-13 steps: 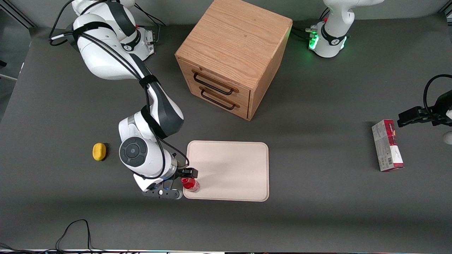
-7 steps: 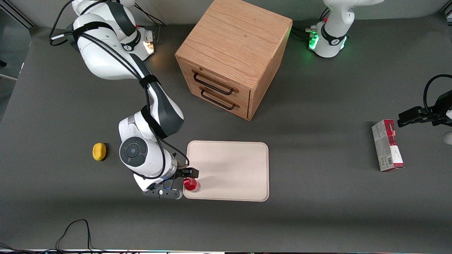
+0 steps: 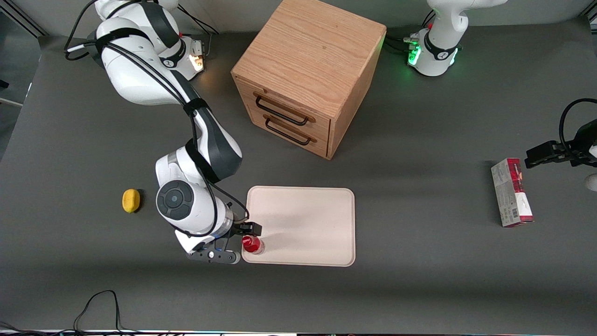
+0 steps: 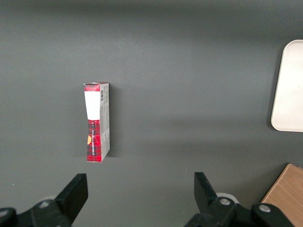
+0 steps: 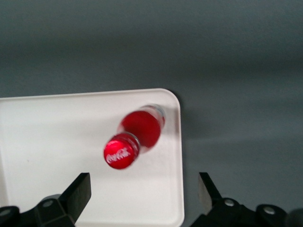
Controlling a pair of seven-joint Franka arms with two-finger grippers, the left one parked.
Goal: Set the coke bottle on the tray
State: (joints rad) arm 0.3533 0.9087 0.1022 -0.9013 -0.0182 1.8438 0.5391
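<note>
The coke bottle (image 3: 253, 245) stands upright on the cream tray (image 3: 308, 224), in the tray's corner nearest the front camera, toward the working arm's end. In the right wrist view its red cap with white script (image 5: 121, 151) faces the camera, and the red body (image 5: 143, 126) sits just inside the tray (image 5: 52, 142) rim. My right gripper (image 3: 243, 241) hovers above the bottle, open. Its two dark fingers (image 5: 79, 190) stand wide apart with only tray and table between them, and the gripper (image 5: 143, 191) touches nothing.
A wooden drawer cabinet (image 3: 308, 74) stands farther from the front camera than the tray. A yellow lemon-like object (image 3: 131, 200) lies beside the working arm. A red-and-grey carton (image 3: 511, 192) (image 4: 97, 120) lies toward the parked arm's end.
The right arm's wrist has hardly moved. The bottle stays in the same tray corner. A light at the working arm's base has turned amber.
</note>
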